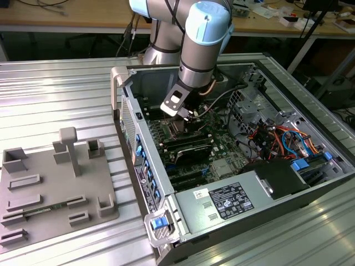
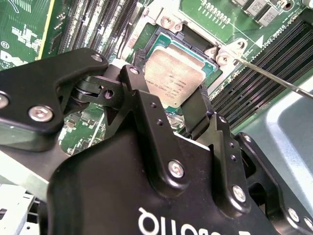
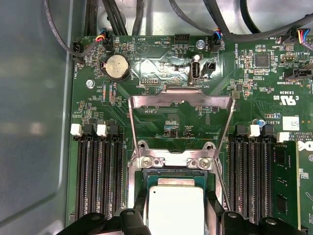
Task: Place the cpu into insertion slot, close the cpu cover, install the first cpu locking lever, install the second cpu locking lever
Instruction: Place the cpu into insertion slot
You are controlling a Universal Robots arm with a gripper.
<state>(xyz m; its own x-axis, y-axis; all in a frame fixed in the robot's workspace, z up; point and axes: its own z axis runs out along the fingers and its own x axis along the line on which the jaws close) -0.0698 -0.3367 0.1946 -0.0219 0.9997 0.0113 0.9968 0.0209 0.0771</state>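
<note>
In the second wrist view the cpu (image 2: pixel 173 78), silvery on top with a tan-green rim, sits between my black fingers (image 2: pixel 142 98), and my gripper (image 2: pixel 165 85) is shut on its two sides. It hangs tilted just over the insertion slot (image 2: pixel 161 39), whose black rim shows behind it. The first wrist view has the cpu (image 3: pixel 176 205) low over the insertion slot (image 3: pixel 171 172). The cpu cover (image 3: pixel 181 100), a thin metal frame, stands swung open beyond the slot. In the exterior view my gripper (image 1: pixel 186 114) reaches down into the computer case.
Long black memory slots (image 3: pixel 95 171) flank the socket on both sides. A thin wire lever (image 2: pixel 274 78) juts out from the socket's corner. The open case wall (image 1: pixel 144 160) and cable bundles (image 1: pixel 277 138) surround the board. A grey fixture plate (image 1: pixel 50 183) lies on the exterior view's left.
</note>
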